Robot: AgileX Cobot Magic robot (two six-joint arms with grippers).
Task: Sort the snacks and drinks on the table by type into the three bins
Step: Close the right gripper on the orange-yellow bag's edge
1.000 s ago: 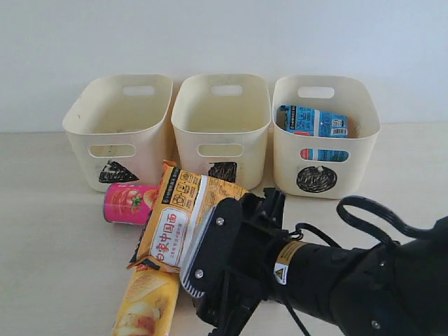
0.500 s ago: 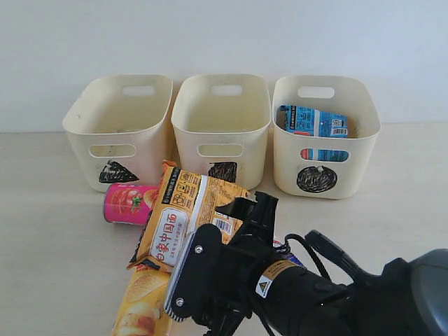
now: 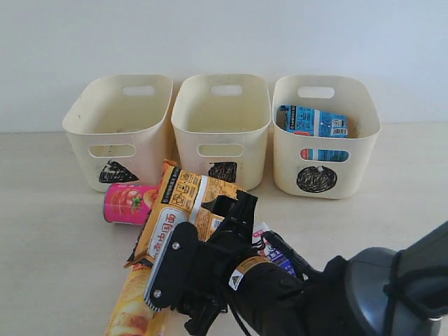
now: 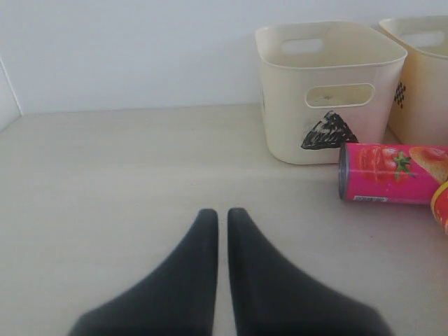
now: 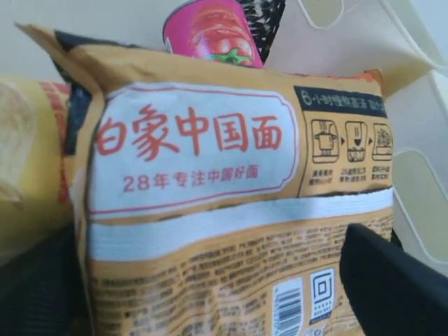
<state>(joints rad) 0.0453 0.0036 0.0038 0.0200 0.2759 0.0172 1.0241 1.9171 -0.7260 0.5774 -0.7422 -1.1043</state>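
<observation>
Left side's wide open: bare table (image 3: 49, 238) all the way to the triangle bin (image 3: 84, 129). The left gripper (image 4: 222, 214), fingers pressed together, has only the pink tube (image 4: 388, 173) off to one side. Middle's jammed: orange packet (image 3: 180, 203) overlapping pink tube and yellow tube (image 3: 136, 308), right arm (image 3: 294, 297) bulking over the front. Square bin (image 3: 241, 136) and circle bin (image 3: 350, 161) crowd alongside, slim gaps only, mouths open upward. A blue packet (image 3: 313, 120) fills part of the circle bin. Bare table right of it.

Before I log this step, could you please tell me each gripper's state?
Left gripper: closed, empty.
Right gripper: open around the orange noodle packet.
</observation>
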